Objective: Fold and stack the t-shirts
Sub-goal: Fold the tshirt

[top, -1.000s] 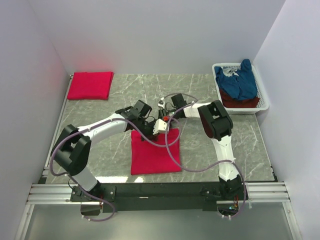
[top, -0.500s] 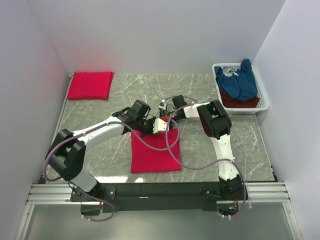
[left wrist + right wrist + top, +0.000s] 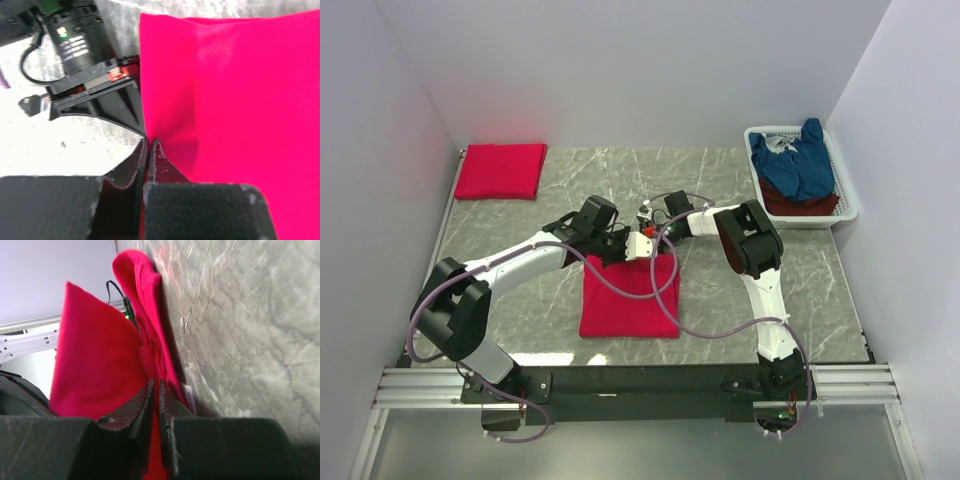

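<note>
Since a second ago, the red t-shirt (image 3: 630,300) has been pulled a little way from the arm bases. It is laid folded in the middle of the table (image 3: 740,180). Its far edge is pinched by both pincers, side by side. The left gripper (image 3: 148,142) is closed tight on the cloth. The right gripper (image 3: 155,385) is closed on it too.

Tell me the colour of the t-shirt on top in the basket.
Navy blue; the t-shirt in the basket shows best in the top external view.
</note>
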`<state>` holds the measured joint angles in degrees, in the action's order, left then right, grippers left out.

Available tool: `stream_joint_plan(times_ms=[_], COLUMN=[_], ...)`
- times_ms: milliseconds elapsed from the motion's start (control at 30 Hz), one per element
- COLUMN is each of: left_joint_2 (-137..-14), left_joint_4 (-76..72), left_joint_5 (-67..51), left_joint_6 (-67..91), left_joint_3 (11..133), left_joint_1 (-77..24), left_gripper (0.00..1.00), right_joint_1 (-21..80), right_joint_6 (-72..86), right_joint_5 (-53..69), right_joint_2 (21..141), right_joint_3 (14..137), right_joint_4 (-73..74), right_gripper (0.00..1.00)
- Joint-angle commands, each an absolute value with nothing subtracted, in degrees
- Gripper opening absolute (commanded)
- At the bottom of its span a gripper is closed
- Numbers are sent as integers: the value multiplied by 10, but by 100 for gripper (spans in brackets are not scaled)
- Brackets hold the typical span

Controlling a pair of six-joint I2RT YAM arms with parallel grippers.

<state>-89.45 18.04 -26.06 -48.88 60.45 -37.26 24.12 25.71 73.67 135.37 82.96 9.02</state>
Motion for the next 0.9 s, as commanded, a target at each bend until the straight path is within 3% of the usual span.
stream_joint_plan(times_ms=[0, 867], left_joint_2=[-889, -906], left_joint_4=[128, 27], left_joint_5=[-255, -214], left_joint_6=[-503, -504], left_joint_3=[621, 602], left_joint_1=[-366, -359], left_gripper=[1, 0], right_joint_1=[244, 245], right_joint_6=[233, 222], right_joint_5=[720, 717], right_joint_2=[1384, 1387], right_joint_3=[824, 824], right_joint_4=[121, 131], right_gripper=[15, 15])
